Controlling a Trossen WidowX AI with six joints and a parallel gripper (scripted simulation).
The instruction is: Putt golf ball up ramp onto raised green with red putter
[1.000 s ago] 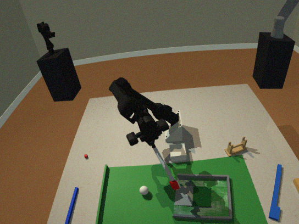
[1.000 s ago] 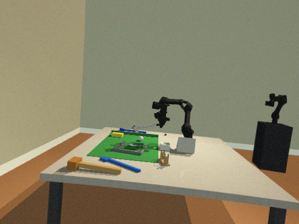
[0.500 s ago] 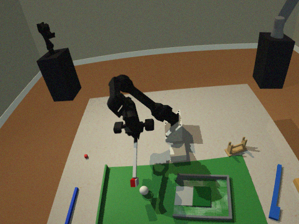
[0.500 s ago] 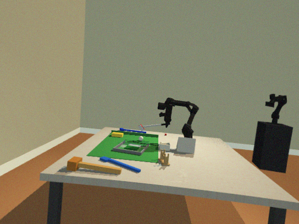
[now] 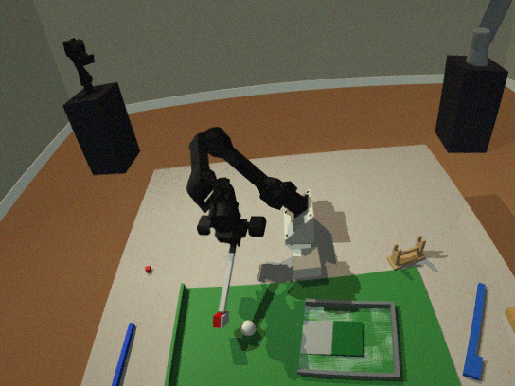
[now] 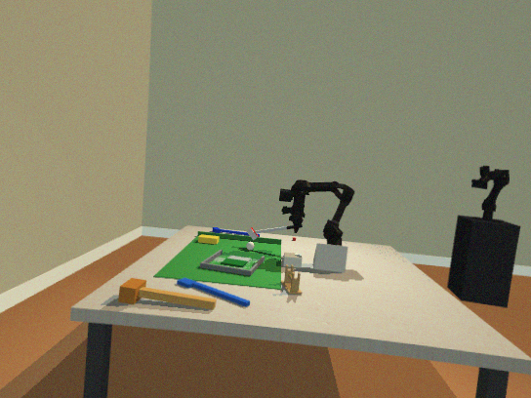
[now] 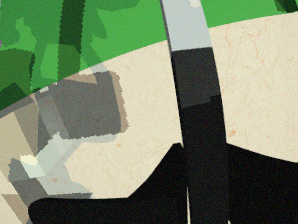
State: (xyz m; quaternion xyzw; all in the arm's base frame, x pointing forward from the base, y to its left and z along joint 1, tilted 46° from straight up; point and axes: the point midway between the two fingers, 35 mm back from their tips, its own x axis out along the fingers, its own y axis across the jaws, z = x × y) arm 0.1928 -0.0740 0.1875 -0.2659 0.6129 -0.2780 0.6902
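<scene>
My gripper (image 5: 234,245) (image 6: 296,229) is shut on the dark grip of the red putter, whose pale shaft (image 5: 227,284) (image 7: 191,27) slants down over the green mat (image 5: 204,364). Its red and white head (image 5: 220,320) (image 6: 252,233) appears slightly above the mat, left of the ball in the top view, with a gap between them. The white golf ball (image 5: 248,327) (image 6: 250,246) is on the mat, between the head and the grey-framed enclosure. Inside the frame are the light ramp (image 5: 317,338) and the raised green (image 5: 347,339) (image 6: 236,262). The wrist view shows neither head nor ball.
A green wall (image 5: 176,331) edges the mat. A wooden stand (image 5: 408,255) (image 6: 293,282) is near the mat's corner. Blue clubs (image 5: 124,355) (image 5: 474,331), an orange mallet (image 6: 171,297), a yellow block (image 6: 208,239) and a small red cube (image 5: 148,269) lie around.
</scene>
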